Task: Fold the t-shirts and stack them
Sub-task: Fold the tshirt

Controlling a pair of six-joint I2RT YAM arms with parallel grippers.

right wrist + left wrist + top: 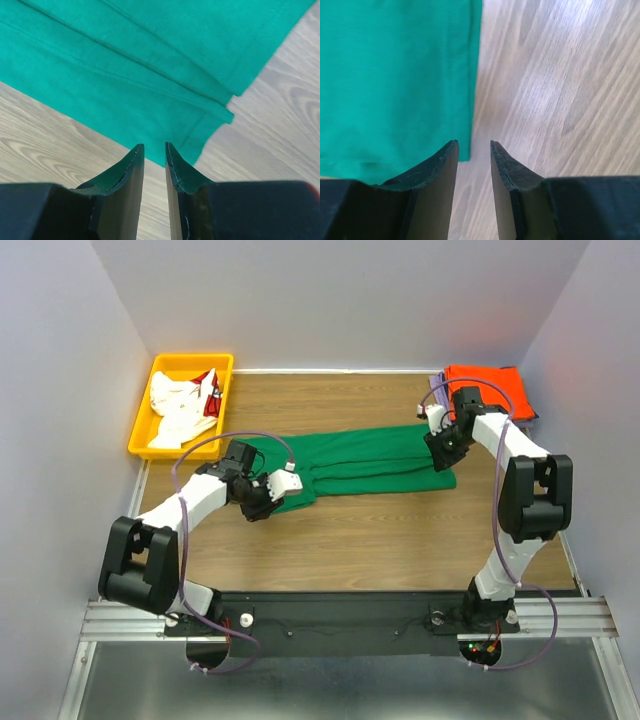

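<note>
Top external showed the green t-shirt (pixel 370 455) folded into a strip across the counter (pixel 350 550); left gripper (pixel 474 145) and right gripper (pixel 154 146), narrowly parted and empty, each needed to pinch all layers squarely.

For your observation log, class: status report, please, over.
Left gripper, right gripper open, empty. Folded bright green cloth t-shirt flat on wooden table. Nothing in the way.
</note>
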